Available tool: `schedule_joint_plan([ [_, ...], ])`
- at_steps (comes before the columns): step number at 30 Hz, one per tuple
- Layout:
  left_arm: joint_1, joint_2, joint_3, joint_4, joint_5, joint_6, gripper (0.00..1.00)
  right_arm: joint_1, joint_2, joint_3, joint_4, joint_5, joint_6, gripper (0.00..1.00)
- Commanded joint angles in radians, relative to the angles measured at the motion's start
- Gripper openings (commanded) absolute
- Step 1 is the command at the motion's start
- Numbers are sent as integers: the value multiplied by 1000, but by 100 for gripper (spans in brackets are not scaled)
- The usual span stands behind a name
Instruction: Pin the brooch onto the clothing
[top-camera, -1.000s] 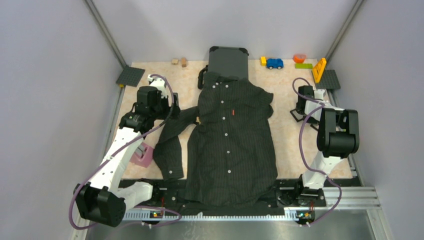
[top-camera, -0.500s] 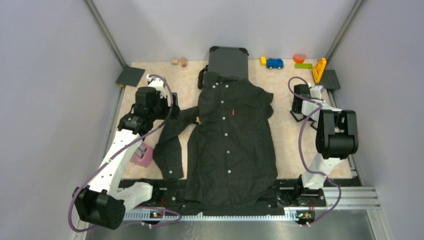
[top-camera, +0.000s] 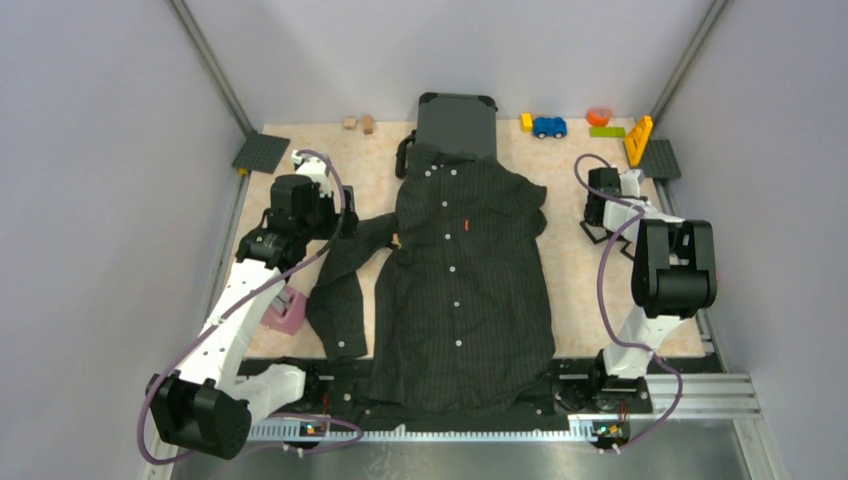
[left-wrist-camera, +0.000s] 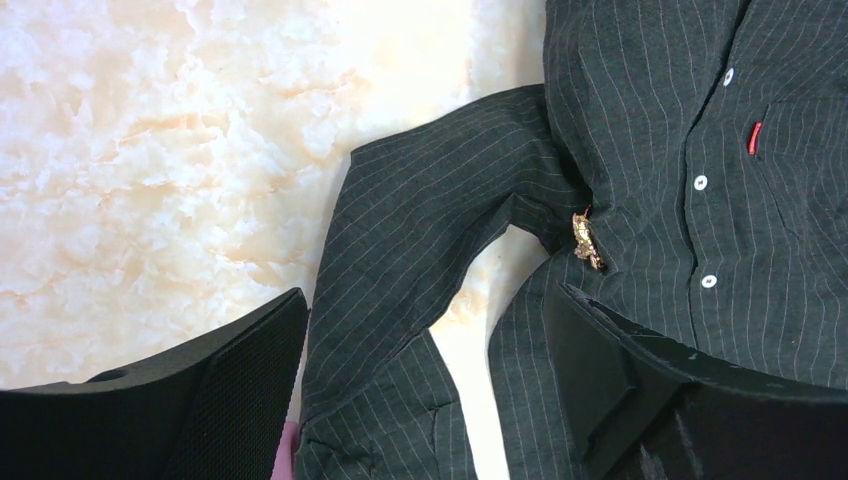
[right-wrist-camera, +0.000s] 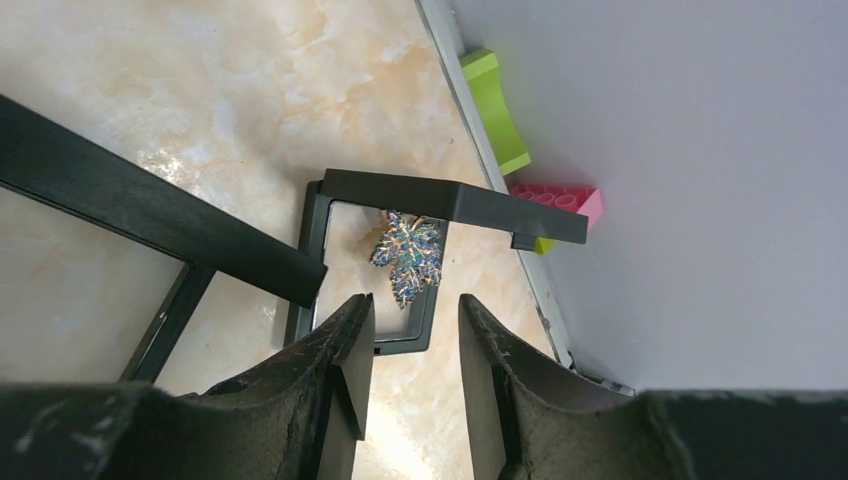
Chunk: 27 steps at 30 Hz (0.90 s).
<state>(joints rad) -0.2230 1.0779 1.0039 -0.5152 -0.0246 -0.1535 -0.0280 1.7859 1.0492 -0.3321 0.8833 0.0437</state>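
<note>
Status: the clothing (top-camera: 465, 280) lies flat, buttons up, in the middle of the surface (top-camera: 570, 290).

We note a gold brooch (left-wrist-camera: 586, 241) on it, where the spread sleeve (left-wrist-camera: 420, 220) meets the body. We cannot tell whether its pin goes through the cloth.

A second, leaf brooch (right-wrist-camera: 408, 255) sits inside a black frame (right-wrist-camera: 450, 200) by the right wall, well apart from the shirt. We judge it not yet picked up, so the grasp, the carry and the pinning are left.

Right gripper (right-wrist-camera: 415, 300): jaws partly apart with nothing between them. The leaf brooch is just beyond the fingertips, in line with the gap.

Left gripper (left-wrist-camera: 428, 292): jaws wide and released, over the sleeve. The gold brooch is well below the fingers.
</note>
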Motion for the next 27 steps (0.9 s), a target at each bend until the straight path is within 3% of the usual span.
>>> schedule_joint_plan([
  [1, 5, -16, -7, 50, -8, 12, 92, 5, -6, 34, 13, -39, -17, 39],
  [27, 5, -29, -10, 52, 4, 9, 92, -44, 76, 76, -57, -8, 21, 36],
])
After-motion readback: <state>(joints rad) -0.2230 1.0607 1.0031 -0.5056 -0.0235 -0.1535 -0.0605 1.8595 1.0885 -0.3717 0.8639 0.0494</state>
